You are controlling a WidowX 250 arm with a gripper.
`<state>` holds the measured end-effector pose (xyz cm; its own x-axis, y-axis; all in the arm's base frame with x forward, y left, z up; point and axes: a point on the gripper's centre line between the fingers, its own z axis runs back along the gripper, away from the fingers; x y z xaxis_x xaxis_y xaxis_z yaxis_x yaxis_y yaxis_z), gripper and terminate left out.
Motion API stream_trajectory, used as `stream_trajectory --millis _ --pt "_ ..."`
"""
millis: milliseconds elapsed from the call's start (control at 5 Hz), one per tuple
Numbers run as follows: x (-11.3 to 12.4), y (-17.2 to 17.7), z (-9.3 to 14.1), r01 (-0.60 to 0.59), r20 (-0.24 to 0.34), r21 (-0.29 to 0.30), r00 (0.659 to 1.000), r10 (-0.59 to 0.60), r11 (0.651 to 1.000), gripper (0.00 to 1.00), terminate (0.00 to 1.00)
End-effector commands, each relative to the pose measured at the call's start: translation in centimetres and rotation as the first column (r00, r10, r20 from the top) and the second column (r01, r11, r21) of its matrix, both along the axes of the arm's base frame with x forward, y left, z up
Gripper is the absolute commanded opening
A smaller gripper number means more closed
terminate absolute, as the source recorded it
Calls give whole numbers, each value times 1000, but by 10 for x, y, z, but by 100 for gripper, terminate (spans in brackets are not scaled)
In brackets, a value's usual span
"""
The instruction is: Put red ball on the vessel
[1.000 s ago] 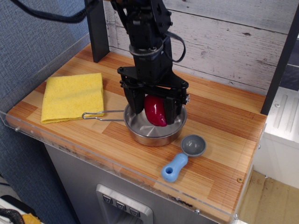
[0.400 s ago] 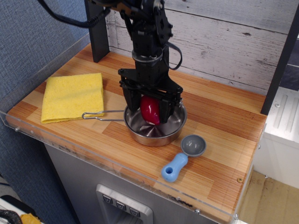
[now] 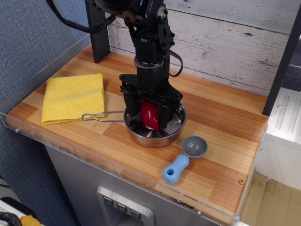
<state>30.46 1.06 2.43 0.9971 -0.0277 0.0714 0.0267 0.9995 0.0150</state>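
While the gripper (image 3: 151, 117) is sinking lower than a second ago, we are holding the red ball (image 3: 150, 115) clamped inside the vessel (image 3: 174, 133). We are judging release as the remaining step.

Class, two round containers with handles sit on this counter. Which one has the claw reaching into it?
The shiny steel pan with the thin wire handle: the claw grips the red ball inside it. The small grey scoop with the blue handle lies apart, nearer the front edge.

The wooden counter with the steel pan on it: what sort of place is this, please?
Probably a toy kitchen set up for robot tests: a small wooden counter with a clear plastic rim, a steel pan, a blue-handled scoop and a yellow cloth, against a whitewashed plank wall.
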Motion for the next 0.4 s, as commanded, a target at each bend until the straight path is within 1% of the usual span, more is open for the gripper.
stream_trajectory --millis 0,200 --pt "-2 -6 27 23 39 -36 999 -21 999 100 0" --pt "-3 -11 43 41 54 -69 998 -38 997 100 0"
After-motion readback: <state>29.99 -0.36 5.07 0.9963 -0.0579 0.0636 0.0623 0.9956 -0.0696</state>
